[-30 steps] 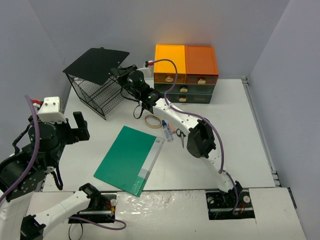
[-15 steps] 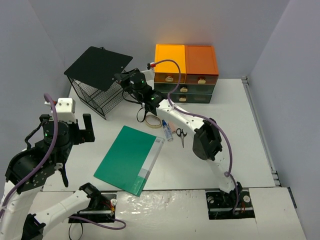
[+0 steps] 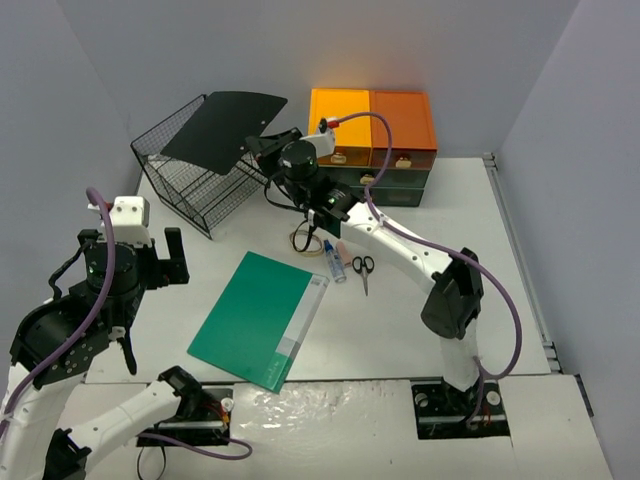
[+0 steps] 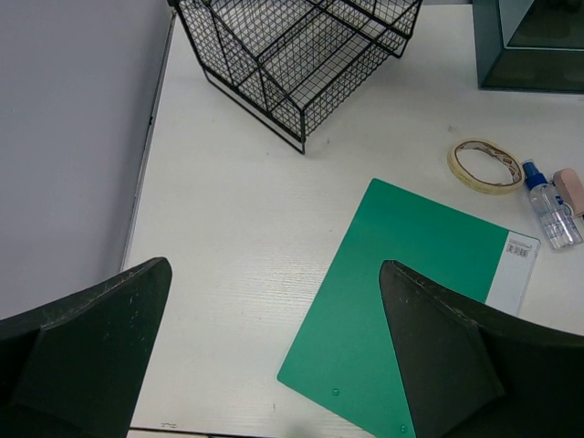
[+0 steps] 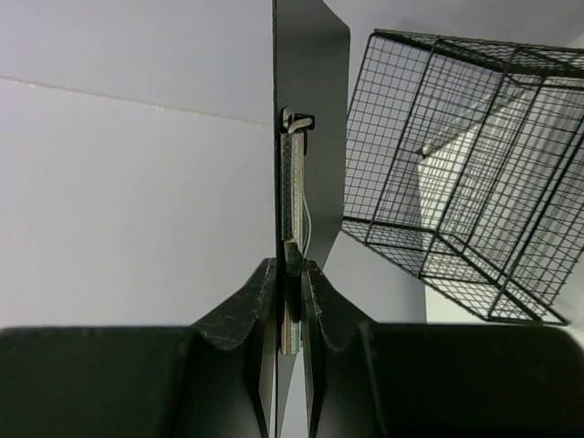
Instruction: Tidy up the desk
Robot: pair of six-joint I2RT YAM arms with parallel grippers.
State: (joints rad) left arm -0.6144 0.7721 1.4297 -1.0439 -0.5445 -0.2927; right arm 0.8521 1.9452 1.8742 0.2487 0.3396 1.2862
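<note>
The desk (image 3: pixel 480 270) is a white tabletop with pale walls around it. My right gripper (image 3: pixel 262 148) (image 5: pixel 289 265) is shut on the clip edge of a black clipboard (image 3: pixel 225 130) (image 5: pixel 310 109), held tilted in the air over the black wire basket (image 3: pixel 195 195) (image 5: pixel 474 182). My left gripper (image 3: pixel 165 258) (image 4: pixel 274 274) hangs open and empty over the left side of the desk, beside a green folder (image 3: pixel 262 318) (image 4: pixel 411 292) that lies flat.
A tape ring (image 3: pixel 306 242) (image 4: pixel 484 166), a small blue-capped bottle (image 3: pixel 334 262) (image 4: pixel 552 203), a pink eraser (image 4: pixel 572 189) and scissors (image 3: pixel 363 270) lie mid-desk. Orange and dark drawer units (image 3: pixel 372 140) stand at the back wall. The basket (image 4: pixel 301 55) is at the back left.
The right arm has carried the clipboard up and to the right, now higher over the basket. The left arm shifted right early on, then stayed still, open.
</note>
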